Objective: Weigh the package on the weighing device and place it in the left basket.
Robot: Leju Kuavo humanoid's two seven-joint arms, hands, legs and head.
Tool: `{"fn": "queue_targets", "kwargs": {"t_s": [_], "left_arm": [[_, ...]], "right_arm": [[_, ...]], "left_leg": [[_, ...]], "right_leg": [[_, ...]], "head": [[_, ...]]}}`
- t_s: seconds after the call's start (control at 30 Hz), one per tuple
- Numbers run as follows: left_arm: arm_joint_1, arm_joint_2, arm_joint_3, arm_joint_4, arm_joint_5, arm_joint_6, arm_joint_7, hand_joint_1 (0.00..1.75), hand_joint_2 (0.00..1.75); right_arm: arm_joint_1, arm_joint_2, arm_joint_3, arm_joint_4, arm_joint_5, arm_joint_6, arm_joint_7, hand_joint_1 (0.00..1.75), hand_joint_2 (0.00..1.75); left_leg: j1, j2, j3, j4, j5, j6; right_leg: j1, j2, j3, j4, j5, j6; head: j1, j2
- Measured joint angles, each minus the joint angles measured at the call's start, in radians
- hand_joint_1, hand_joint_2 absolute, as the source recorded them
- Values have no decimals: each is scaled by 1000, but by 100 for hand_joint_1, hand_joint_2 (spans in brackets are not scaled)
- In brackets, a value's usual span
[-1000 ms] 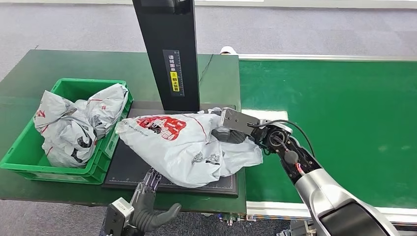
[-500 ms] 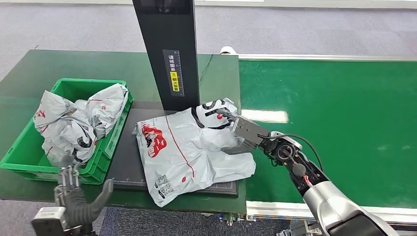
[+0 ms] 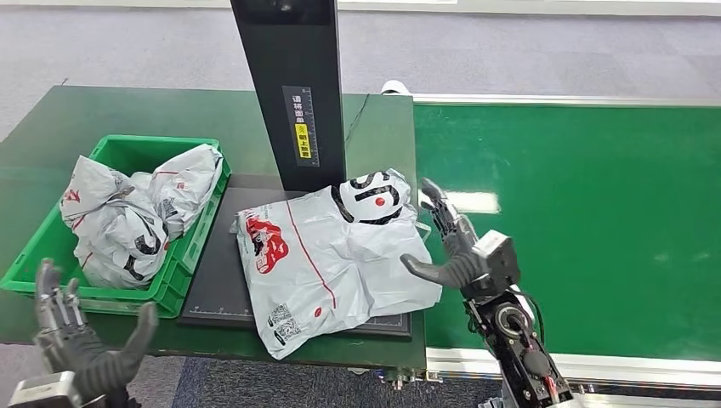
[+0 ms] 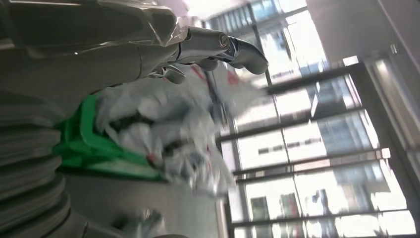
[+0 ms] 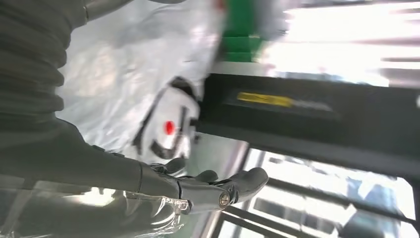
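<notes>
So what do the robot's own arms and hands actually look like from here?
Both hands, left hand and right hand, are dark grey with thick thumbs and glossy metallic fingertips. The right forearm is black, open-framed, with round joints, red wiring and a thin black cable.

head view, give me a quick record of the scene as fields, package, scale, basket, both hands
package: white mailer bag lying flat on the scale, one corner past the front edge
scale: black platform with a black upright post
basket: green basket beside the scale, holding other white bags
right hand: right hand beside the package, fingers spread, holding nothing
left hand: left hand low in front of the basket, fingers spread, holding nothing
task stage: package on scale, not yet in basket
</notes>
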Motion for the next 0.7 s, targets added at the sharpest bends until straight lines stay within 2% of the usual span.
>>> {"fn": "queue_targets", "kwargs": {"t_s": [0.13,0.3,0.47,0.7], "left_arm": [[-58,21,-134,48,-190,-30,69,0,175],[-163,55,-265,130,-371,-33,175,0,175],[-297,94,-324,251,-472,-27,247,0,175],[-467,136,-383,468,-556,-68,303,0,175]], "right_arm": [[91,73,-91,-106,-138,21,30,0,175],[148,126,-156,-151,-193,43,68,0,175],[164,152,-206,-153,-212,72,91,0,175],[164,177,-253,-151,-225,96,102,0,175]], "left_leg": [[0,0,0,0,0,0],[0,0,1,0,0,0],[0,1,1,0,0,0],[0,1,1,0,1,0]], "right_leg": [[0,0,0,0,0,0],[0,0,0,0,0,0],[0,1,0,0,0,0],[0,1,0,0,1,0]], "head": [[0,0],[0,0],[0,0],[0,0]]}}
